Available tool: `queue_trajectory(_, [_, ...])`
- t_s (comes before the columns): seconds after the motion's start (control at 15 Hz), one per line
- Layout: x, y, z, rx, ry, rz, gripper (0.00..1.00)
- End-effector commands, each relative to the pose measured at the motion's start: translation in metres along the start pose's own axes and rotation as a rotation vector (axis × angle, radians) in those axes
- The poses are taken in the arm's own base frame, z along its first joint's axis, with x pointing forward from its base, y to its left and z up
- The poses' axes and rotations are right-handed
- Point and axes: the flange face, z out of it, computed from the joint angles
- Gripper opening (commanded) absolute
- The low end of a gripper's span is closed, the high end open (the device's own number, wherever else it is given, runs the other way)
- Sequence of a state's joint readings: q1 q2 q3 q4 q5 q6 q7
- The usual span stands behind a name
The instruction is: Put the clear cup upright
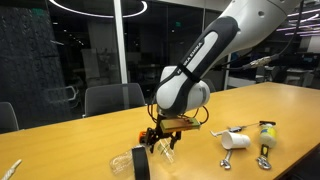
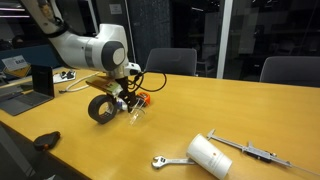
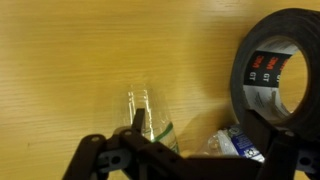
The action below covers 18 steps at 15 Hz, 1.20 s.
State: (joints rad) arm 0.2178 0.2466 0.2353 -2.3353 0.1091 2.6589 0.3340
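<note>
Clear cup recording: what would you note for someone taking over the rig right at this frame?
Gripper: looks open, low, holding nothing.
Clear cup: appears to lie on its side next to the tape roll, just ahead of the gripper in the wrist view.
Done: the approach only; cup not yet gripped.
Left: close on the cup, tip it onto its base, release.

I hold arm (image 1: 215,45) stretched forward, wrist bent down; gripper (image 1: 160,142) low, pointing downward, jaws spread wide in wrist view.
</note>
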Motion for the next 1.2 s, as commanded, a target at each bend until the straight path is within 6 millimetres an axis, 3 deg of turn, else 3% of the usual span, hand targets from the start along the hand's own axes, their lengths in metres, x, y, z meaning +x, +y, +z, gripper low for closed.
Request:
queue_trajectory(0.0, [0.009, 0.018, 0.018, -0.067, 0.012, -0.043, 1.00])
queue_trajectory(0.4, [0.022, 0.052, 0.038, -0.190, 0.017, -0.112, 1.00])
queue_trajectory(0.47, [0.023, 0.054, 0.039, -0.200, 0.021, -0.122, 0.75])
queue_trajectory(0.53, [0.024, 0.055, 0.039, -0.211, 0.027, -0.124, 0.73])
queue_trajectory(0.87, [0.034, 0.067, 0.028, -0.261, 0.065, -0.092, 0.35])
queue_trajectory(1.13, [0.047, 0.101, 0.001, -0.349, 0.168, 0.062, 0.29])
